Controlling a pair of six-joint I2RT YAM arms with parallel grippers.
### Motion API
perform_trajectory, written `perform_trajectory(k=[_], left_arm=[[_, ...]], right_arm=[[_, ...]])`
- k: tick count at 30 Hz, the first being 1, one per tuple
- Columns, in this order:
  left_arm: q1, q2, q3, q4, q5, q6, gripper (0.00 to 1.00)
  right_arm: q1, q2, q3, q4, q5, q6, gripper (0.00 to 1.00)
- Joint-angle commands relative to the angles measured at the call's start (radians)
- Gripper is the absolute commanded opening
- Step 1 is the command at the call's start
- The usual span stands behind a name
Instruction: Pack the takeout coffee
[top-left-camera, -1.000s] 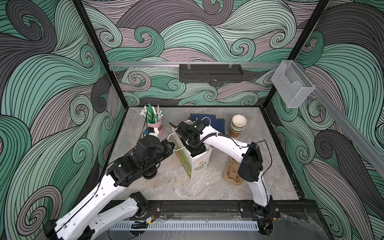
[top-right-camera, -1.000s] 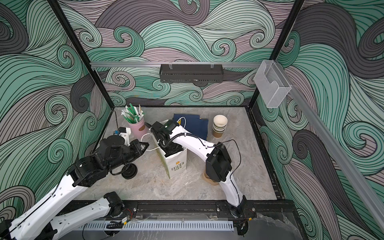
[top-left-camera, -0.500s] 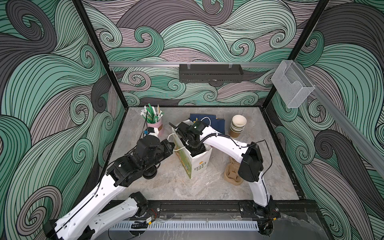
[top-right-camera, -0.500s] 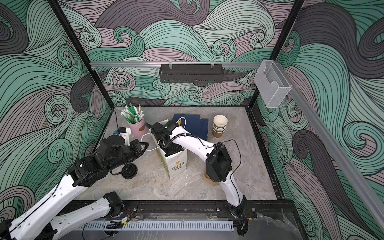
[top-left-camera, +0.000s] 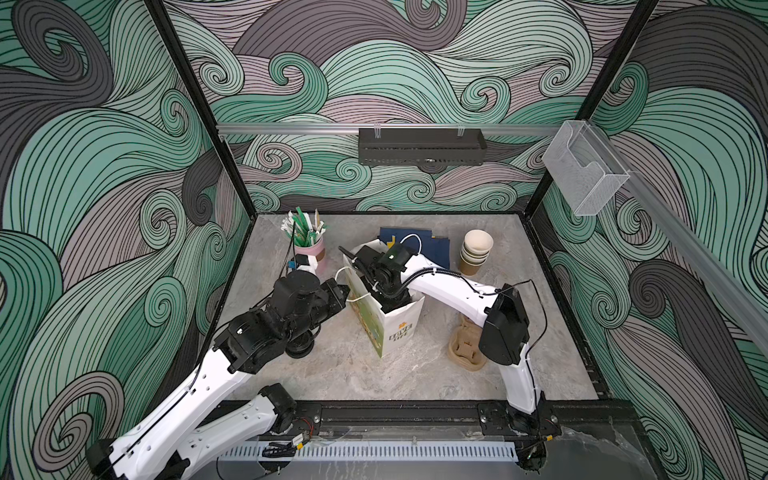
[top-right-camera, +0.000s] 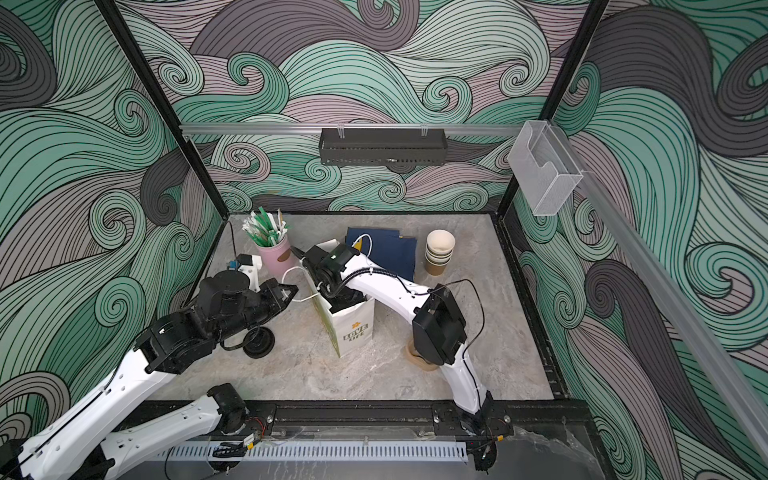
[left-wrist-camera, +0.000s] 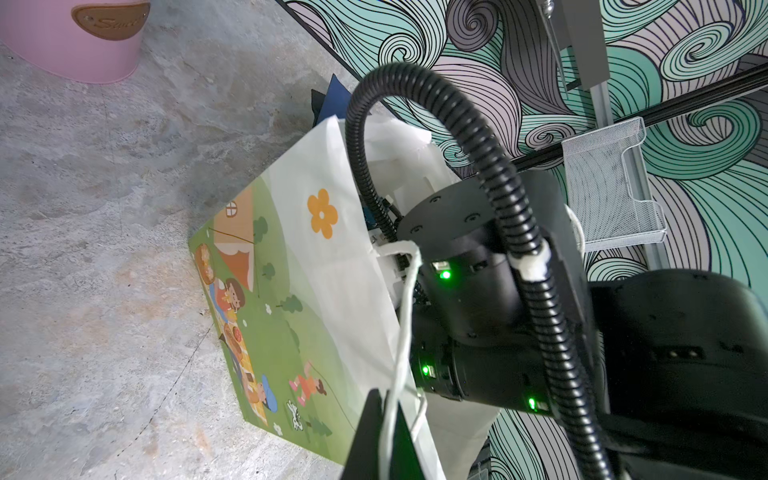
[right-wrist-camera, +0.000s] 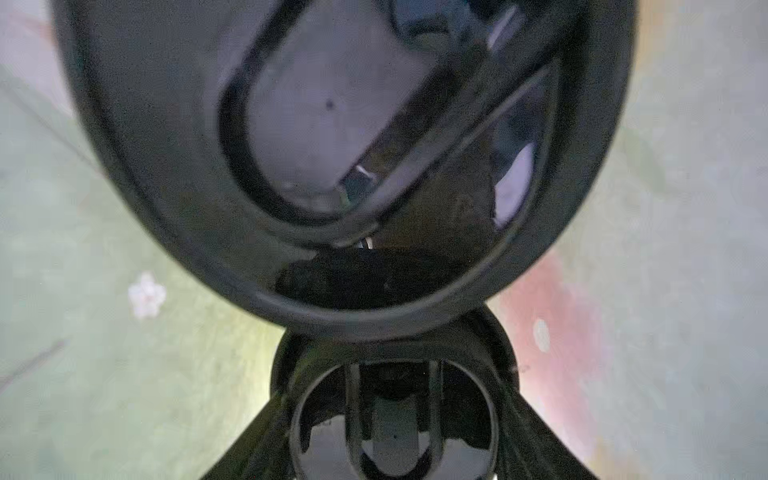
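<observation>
Marble tabletop (top-left-camera: 374, 382): left hand (top-left-camera: 344, 292), clamped on handle (left-wrist-camera: 405, 316), spreads paper bag (top-left-camera: 399, 328) for right hand (top-left-camera: 390, 296) inside, by takeout coffee (right-wrist-camera: 332, 166); its grip indeterminate.

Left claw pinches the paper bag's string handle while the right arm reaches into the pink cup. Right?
No. The right arm reaches into the paper bag, as both top views show; the left claw does pinch its string handle.
</observation>
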Motion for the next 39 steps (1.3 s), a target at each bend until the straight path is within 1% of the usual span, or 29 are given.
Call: perform_trajectory(k=[1,8,11,21,24,28,33,39], left_arm=[[-0.002,0.005,0.019,-0.011,-0.012,0.009,0.00],[-0.002,0.003,0.012,-0.010,-0.012,0.008,0.00],[-0.002,0.007,0.014,-0.011,-0.010,0.008,0.00],[-0.002,-0.002,0.004,-0.023,-0.028,-0.008,0.00],[-0.002,-0.003,-0.001,-0.022,-0.028,-0.012,0.00],[-0.002,-0.004,-0.005,-0.025,-0.030,-0.014,0.00],[-0.002,-0.009,-0.007,-0.030,-0.035,-0.015,0.00],[-0.002,-0.022,-0.011,-0.047,-0.047,-0.021,0.00]], right_arm=[[0.005,0.140,-0.083,0.063,-0.013,0.012,0.50],[0.005,0.157,-0.081,0.065,-0.012,0.013,0.51],[0.005,0.145,-0.097,0.077,-0.004,0.018,0.53],[0.006,0.112,-0.115,0.082,0.000,0.021,0.56],[0.006,0.090,-0.117,0.080,0.007,0.027,0.59],[0.005,0.060,-0.108,0.071,0.013,0.031,0.66],[0.006,0.021,-0.081,0.046,0.037,0.032,0.73],[0.006,-0.037,-0.070,0.015,0.047,0.035,0.77]])
